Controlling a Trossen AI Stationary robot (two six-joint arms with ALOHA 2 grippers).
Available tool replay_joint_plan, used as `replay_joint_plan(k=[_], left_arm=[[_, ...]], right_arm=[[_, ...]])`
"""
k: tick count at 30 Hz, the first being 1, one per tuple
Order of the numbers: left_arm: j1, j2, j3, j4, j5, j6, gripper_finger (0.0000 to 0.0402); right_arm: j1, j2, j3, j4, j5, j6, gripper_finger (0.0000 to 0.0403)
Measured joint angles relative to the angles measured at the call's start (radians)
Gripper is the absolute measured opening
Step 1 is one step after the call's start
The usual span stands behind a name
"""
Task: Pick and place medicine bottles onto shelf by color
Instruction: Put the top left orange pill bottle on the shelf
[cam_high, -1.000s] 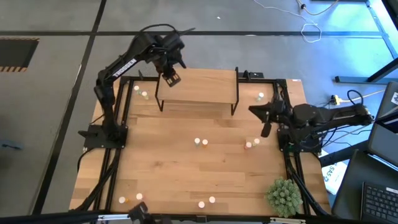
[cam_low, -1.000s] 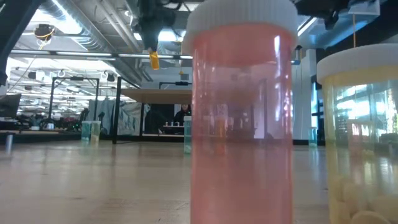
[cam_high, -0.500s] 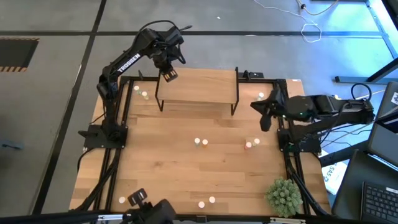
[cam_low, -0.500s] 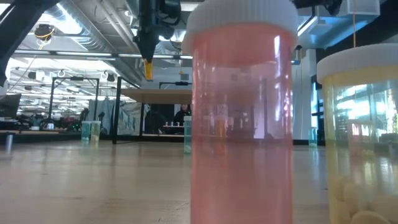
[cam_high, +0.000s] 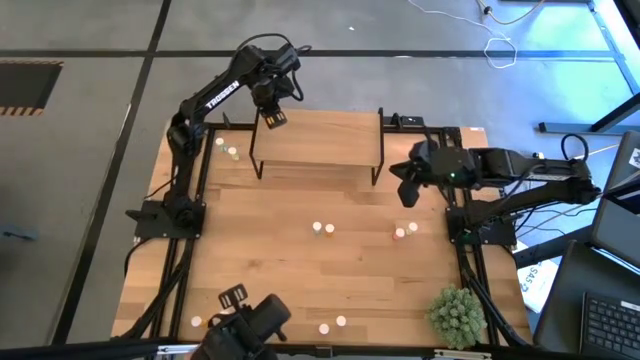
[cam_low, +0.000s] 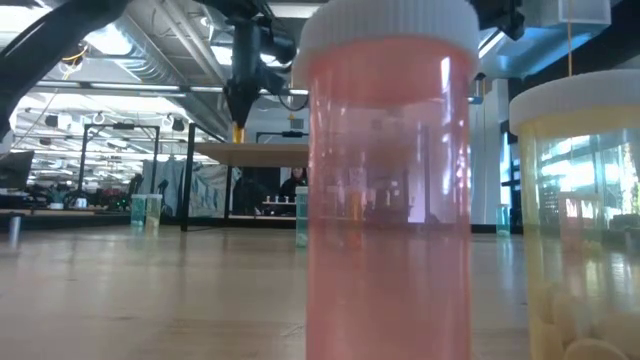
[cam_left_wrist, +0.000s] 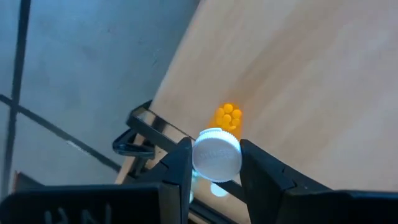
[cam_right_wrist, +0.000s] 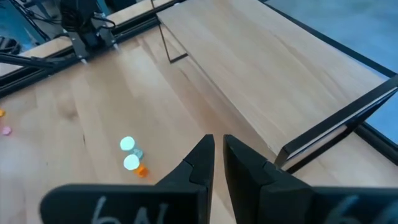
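My left gripper (cam_high: 272, 118) is over the left far corner of the shelf (cam_high: 318, 140), a small light-wood board on black legs, and is shut on an orange medicine bottle (cam_left_wrist: 227, 117). In the low view that bottle (cam_low: 238, 132) hangs just above the shelf top (cam_low: 262, 152). My right gripper (cam_high: 405, 192) is shut and hovers off the shelf's right end, touching nothing. Other bottles stand on the table: a centre pair (cam_high: 323, 229), a pair (cam_high: 405, 231) below my right gripper, two (cam_high: 227, 148) left of the shelf, and one (cam_high: 419, 155) to its right. My left gripper pinches the orange bottle's white cap (cam_left_wrist: 216, 155) between its two fingers, one on each side, coming from above and pointing down. The bottle hangs upright below the fingers, with its orange body toward the shelf board. Whether its base touches the board, I cannot tell.
A pink bottle (cam_low: 390, 180) and a pale yellow one (cam_low: 580, 220) stand right in front of the low camera. More bottles (cam_high: 333, 324) sit along the near edge. A spiky green plant ball (cam_high: 457, 315) is at the near right corner, and a dark object (cam_high: 248, 325) at the near edge.
My left gripper has carried the orange bottle down toward the shelf top and slightly toward the far edge. My right gripper has moved toward the table's left and far side, closer to the shelf's right end. A dark object has come in at the near edge.
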Motion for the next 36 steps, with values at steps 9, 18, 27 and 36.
replay_joint_plan(k=[9, 18, 27, 36], left_arm=[[0.021, 0.0, 0.0, 0.029, -0.026, 0.016, 0.0094], [0.019, 0.0, 0.0, 0.03, -0.002, 0.012, 0.0094], [0.016, 0.0, -0.011, 0.034, -0.003, 0.03, 0.0094], [0.007, -0.004, -0.048, 0.043, -0.028, 0.022, 0.0094]], right_arm=[[-0.007, 0.007, 0.0, 0.003, 0.0, 0.0, 0.0039], [-0.007, 0.007, 0.0, 0.002, 0.001, 0.0, 0.0039], [-0.007, 0.007, 0.0, 0.002, 0.001, 0.0, 0.0039], [-0.006, 0.007, 0.0, 0.002, 0.0, 0.0, 0.0039]])
